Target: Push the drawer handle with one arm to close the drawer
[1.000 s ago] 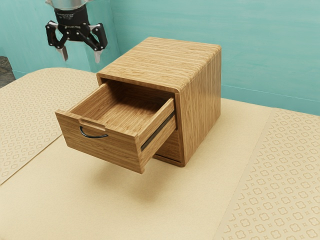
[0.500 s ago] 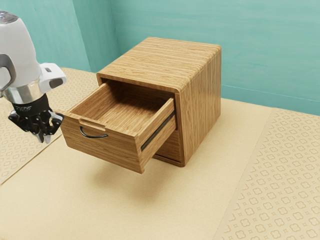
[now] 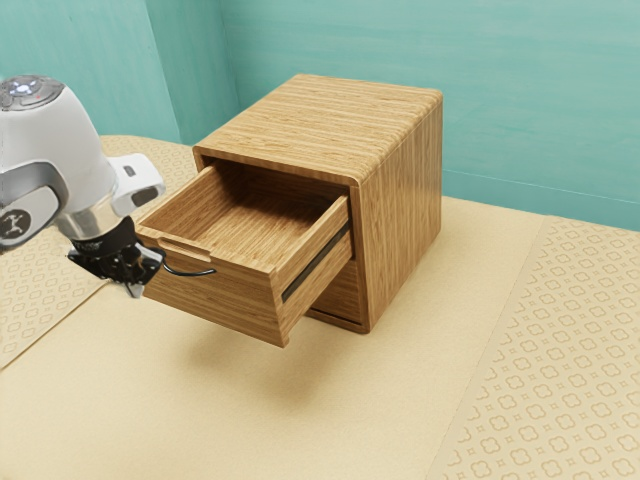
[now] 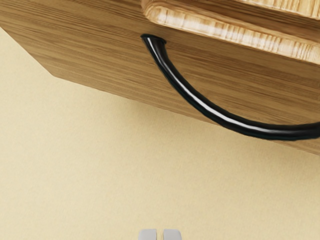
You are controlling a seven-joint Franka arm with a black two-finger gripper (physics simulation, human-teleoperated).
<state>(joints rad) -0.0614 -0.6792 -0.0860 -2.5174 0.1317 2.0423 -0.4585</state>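
A white robotic arm (image 3: 75, 145) reaches in from the exterior view's left, its black end effector (image 3: 136, 291) tilted beside the front of an open upper drawer (image 3: 225, 305). The end effector (image 4: 160, 235) is closed, its two fingertips side by side with a thin gap between them and nothing in their grip. The drawer juts from a wood-grain cabinet (image 3: 405, 180) toward the near left of the scene, its black curved handle (image 3: 190, 273) just to the right of the end effector and apart from the fingertips. The cabinet stands upright on a pale yellow desk (image 3: 310, 420), patterned at far left and at right, with a teal wall (image 3: 520, 100) on the far side.
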